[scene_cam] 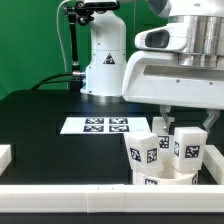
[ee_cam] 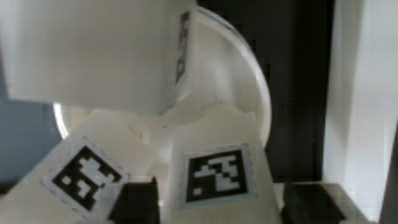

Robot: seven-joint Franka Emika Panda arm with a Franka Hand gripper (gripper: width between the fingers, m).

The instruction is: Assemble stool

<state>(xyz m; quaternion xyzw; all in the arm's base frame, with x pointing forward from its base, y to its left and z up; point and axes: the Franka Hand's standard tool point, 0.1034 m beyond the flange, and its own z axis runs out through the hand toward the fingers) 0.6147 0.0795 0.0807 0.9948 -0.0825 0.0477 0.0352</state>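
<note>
The stool's round white seat (scene_cam: 160, 180) lies near the front rail, towards the exterior view's right. Tagged white legs stand up from it: one on the exterior view's left (scene_cam: 143, 152), one on its right (scene_cam: 188, 148), and a third leg (scene_cam: 163, 134) between them. My gripper (scene_cam: 165, 122) comes down from above onto the leg on the right. In the wrist view the gripper (ee_cam: 226, 205) has its dark fingers (ee_cam: 141, 203) on either side of a tagged leg (ee_cam: 217, 175), shut on it. Another tagged leg (ee_cam: 80, 175) stands beside it, and the seat's curved rim (ee_cam: 240, 85) shows behind.
The marker board (scene_cam: 105, 125) lies flat on the black table behind the stool. A white rail (scene_cam: 90, 196) runs along the front edge, and a plain white block (scene_cam: 5, 155) sits at the exterior view's left. The arm's base (scene_cam: 105, 60) stands at the back.
</note>
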